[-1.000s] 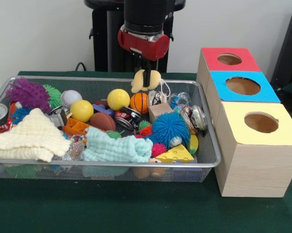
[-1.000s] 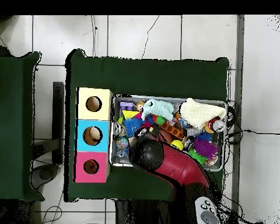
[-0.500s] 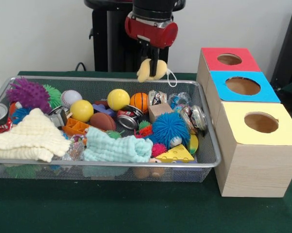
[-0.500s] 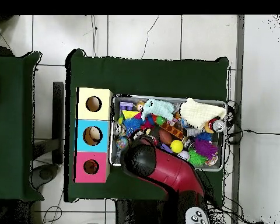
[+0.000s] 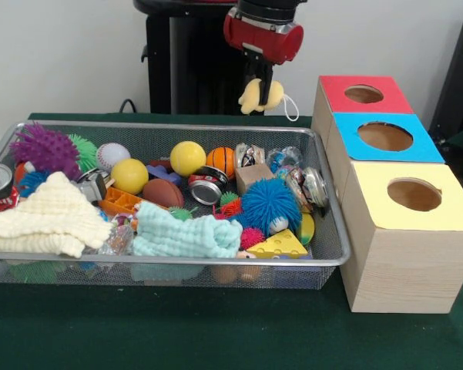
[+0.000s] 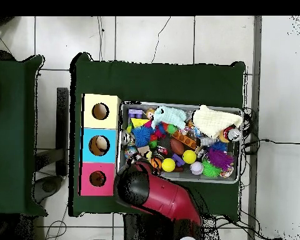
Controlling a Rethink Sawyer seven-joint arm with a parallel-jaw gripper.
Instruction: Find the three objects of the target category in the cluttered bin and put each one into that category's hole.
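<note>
Now carried: the hand point(image 5: 260, 91) pinches a yellow plush toy point(image 5: 260, 95).
Change: it has risen clear of the bin point(image 5: 327, 258), moving right toward the red-topped box point(image 5: 361, 94).
Meaning: drop probably next.

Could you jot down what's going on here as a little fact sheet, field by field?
arm: gripper raised above the bin's far right corner
jaws: closed on a pale yellow soft toy with a white cord
bin: wire mesh tray full of balls, cloths, cans, spiky toys
boxes: red-topped, blue-topped, yellow-topped, one hole each
table: green cloth
</note>
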